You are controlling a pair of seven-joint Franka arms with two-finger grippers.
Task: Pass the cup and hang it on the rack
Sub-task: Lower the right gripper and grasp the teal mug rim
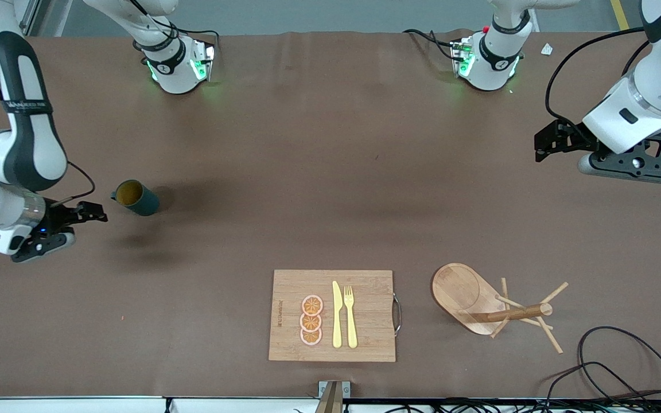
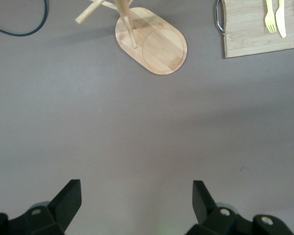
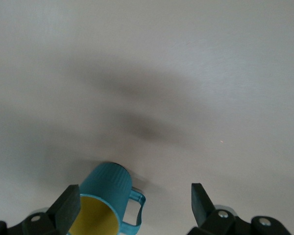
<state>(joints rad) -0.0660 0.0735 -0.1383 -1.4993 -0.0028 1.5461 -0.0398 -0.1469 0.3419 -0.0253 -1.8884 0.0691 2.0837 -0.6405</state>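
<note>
Cup (image 3: 105,200), upright just below the wide-open right pincer (image 3: 135,205), wants a centred descent clear of its handle (image 3: 135,209); left pincer (image 2: 137,203) waits, wide.

We note cup (image 1: 137,197) dark teal outside, mustard-yellow inside | rack (image 1: 482,303) pale natural wood | cutting board (image 1: 365,287) light bamboo grain, dark metal handle | knife (image 1: 337,314) and fork (image 1: 350,315) pale yellow | three slices (image 1: 311,320) orange, pink-rimmed, segment pattern | table (image 1: 330,172) plain brown | cables (image 1: 623,367) black.
</note>
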